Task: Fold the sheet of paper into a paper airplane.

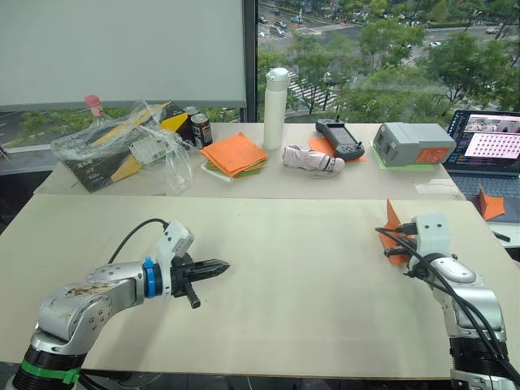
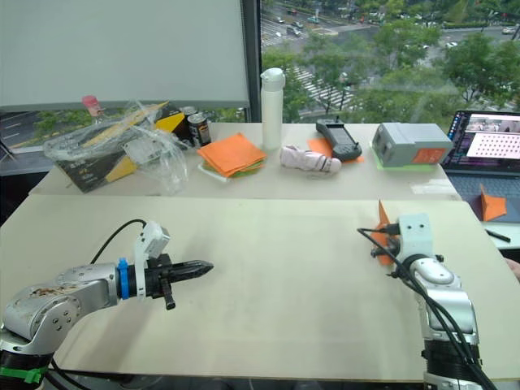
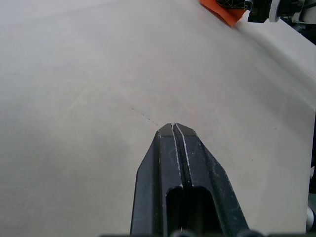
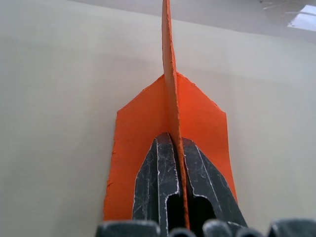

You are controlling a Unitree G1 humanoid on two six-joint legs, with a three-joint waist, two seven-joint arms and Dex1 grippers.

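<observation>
Right pincer (image 4: 173,143) pinches paper airplane (image 4: 170,148) above pale table (image 1: 292,260).

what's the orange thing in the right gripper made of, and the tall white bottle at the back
The paper airplane looks like thin matte orange paper: sharp creases, a slightly ragged edge, an upright fin pinched in the right gripper. The white bottle looks like smooth coated metal or plastic with a soft sheen; which one is unclear.
</observation>
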